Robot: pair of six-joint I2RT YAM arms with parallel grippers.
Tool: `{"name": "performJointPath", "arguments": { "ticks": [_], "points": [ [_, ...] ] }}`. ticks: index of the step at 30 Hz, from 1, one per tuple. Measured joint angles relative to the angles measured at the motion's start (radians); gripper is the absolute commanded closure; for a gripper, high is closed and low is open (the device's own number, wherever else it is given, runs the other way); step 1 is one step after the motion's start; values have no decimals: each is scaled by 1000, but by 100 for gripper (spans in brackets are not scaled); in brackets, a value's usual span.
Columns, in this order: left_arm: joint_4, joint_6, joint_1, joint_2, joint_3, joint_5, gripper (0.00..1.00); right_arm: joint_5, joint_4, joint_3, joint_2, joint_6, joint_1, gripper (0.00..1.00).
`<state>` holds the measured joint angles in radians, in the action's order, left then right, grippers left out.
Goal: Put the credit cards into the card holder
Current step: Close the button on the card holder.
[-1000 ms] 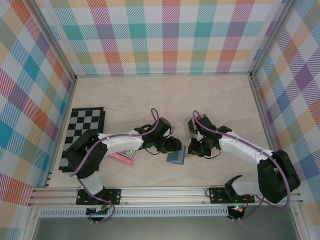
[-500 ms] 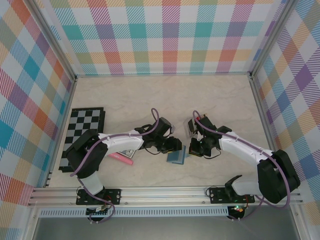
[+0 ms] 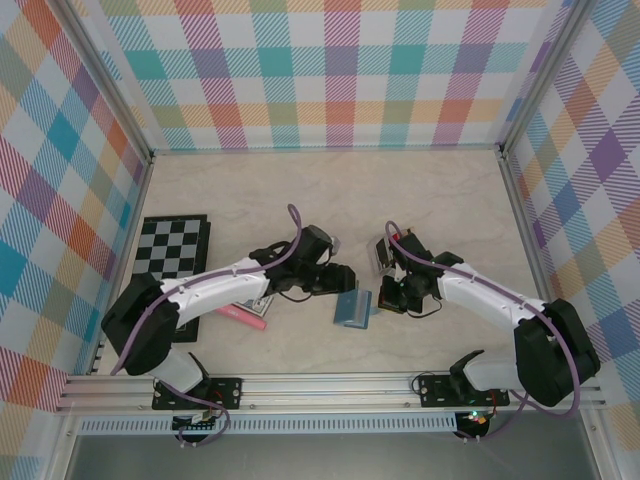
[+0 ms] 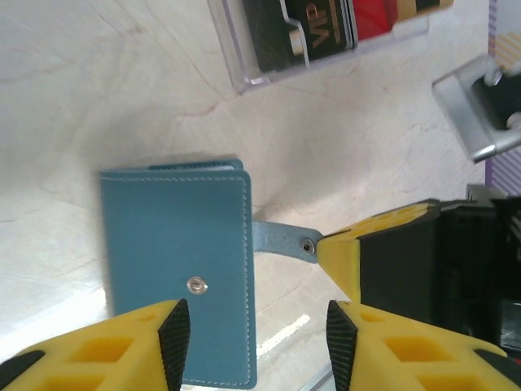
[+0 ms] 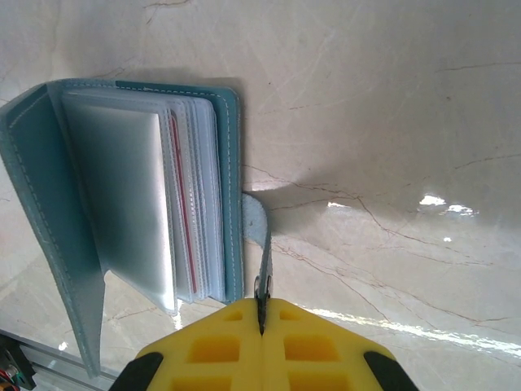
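Note:
The teal-blue card holder (image 3: 352,308) lies on the table between my arms. In the right wrist view the card holder (image 5: 146,204) stands open, showing clear sleeves, and my right gripper (image 5: 260,314) is shut on its snap strap (image 5: 262,244). In the left wrist view the holder's cover (image 4: 175,269) lies below my left gripper (image 4: 252,342), which is open, one finger over the cover. The credit cards (image 4: 326,28), black and red, sit in a clear tray (image 3: 383,254) behind the holder. My left gripper (image 3: 338,278) hangs just behind-left of the holder, my right gripper (image 3: 385,298) at its right edge.
A black-and-white checkerboard (image 3: 165,265) lies at the left. A pink stick (image 3: 243,316) rests near the front, beside a patterned box (image 3: 262,304) partly under my left arm. The aluminium rail (image 3: 330,385) bounds the front; chequered walls enclose the other sides.
My left gripper has drawn back and to the left off the card holder, leaving its cover uncovered. The right gripper has closed on the strap in place.

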<state>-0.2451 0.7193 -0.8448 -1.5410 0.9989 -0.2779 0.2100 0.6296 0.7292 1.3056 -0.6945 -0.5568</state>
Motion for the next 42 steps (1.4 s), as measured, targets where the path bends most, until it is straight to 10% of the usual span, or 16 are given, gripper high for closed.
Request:
{"name": "performJointPath", "arguments": {
  "ticks": [42],
  "points": [
    [-2,6,-39,-273,33,-43,70,130,-116,54,107,-32,-15,98]
  ]
}}
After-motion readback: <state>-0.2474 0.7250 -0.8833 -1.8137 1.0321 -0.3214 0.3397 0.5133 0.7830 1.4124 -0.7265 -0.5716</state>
